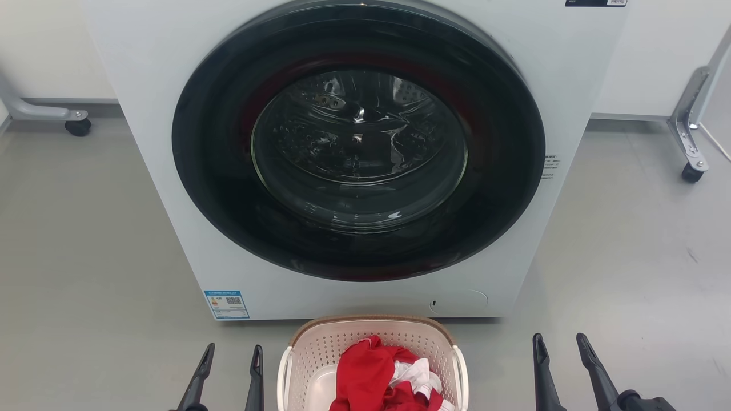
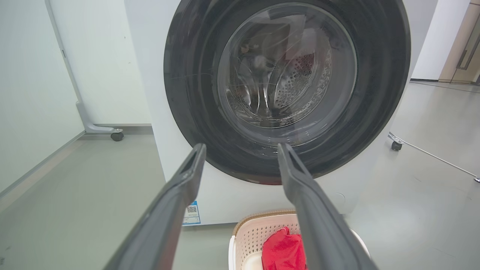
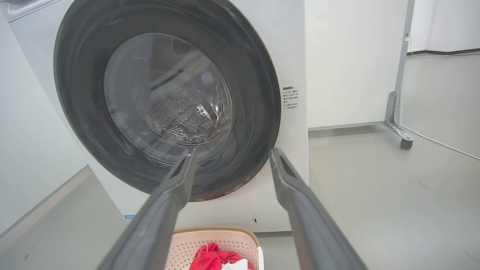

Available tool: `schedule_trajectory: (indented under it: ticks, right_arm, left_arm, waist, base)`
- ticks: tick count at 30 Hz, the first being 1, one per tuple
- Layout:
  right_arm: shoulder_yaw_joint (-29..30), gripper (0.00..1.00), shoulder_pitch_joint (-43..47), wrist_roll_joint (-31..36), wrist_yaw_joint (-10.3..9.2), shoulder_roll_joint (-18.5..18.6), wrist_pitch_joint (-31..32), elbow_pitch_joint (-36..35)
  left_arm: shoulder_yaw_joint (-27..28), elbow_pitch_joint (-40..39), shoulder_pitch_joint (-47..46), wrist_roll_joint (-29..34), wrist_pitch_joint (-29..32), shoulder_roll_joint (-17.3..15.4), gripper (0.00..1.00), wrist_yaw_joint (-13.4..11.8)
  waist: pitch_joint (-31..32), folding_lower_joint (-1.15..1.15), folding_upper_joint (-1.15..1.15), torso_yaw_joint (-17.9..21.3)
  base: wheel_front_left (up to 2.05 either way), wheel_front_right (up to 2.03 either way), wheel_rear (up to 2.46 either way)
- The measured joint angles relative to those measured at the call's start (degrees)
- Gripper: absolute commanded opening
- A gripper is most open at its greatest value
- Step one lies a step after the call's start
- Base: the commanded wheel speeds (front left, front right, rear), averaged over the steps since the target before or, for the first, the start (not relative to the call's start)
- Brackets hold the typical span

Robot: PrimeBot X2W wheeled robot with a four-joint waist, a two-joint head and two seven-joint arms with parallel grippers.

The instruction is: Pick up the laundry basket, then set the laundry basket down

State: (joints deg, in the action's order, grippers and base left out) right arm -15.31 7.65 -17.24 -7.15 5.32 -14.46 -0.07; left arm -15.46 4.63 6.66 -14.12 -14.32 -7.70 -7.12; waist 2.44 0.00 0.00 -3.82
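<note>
Cream laundry basket between left tool and right tool, touching neither; both spread wide, empty

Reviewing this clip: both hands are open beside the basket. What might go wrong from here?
1. The left hand and right hand flank the laundry basket without touching it; if one grips before the other, the basket may tilt.
2. The red and white clothes lie heaped toward its right side, so a tilt might spill them.
3. The basket stands close to the washer; a forward swing might hit it.
</note>
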Motion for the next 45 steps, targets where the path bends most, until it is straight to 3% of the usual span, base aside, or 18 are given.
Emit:
schedule_trajectory:
  ticks: [19,20,32,45]
  right_arm:
    - [1.0,1.0,0.0,0.8,0.0,-0.7,0.0,-0.1]
    - [0.9,0.0,0.0,0.8,0.02,-0.7,0.1,0.3]
    - [2.0,0.0,0.9,-2.6,0.82,-0.9,1.4,4.0]
    - [5.1,0.0,-0.3,-13.7,2.69,-1.3,4.4,5.8]
  left_arm:
    - [2.4,0.0,0.8,2.4,0.0,1.6,1.0,0.0]
    - [2.3,0.3,0.8,2.4,0.0,1.7,0.0,0.0]
    - [3.3,3.9,1.5,-0.9,1.2,2.0,0.0,1.1]
    - [5.8,5.0,0.5,-12.8,4.3,2.4,0.0,2.7]
  waist:
    - [-0.5,0.0,0.0,0.1]
    - [-0.5,0.0,0.0,0.1]
    - [-0.7,0.0,0.0,0.4]
    - [-1.0,0.0,0.0,0.9]
  base:
    - [0.0,0.0,0.0]
    - [0.0,0.0,0.0]
    - [0.0,0.0,0.0]
    - [0.0,0.0,0.0]
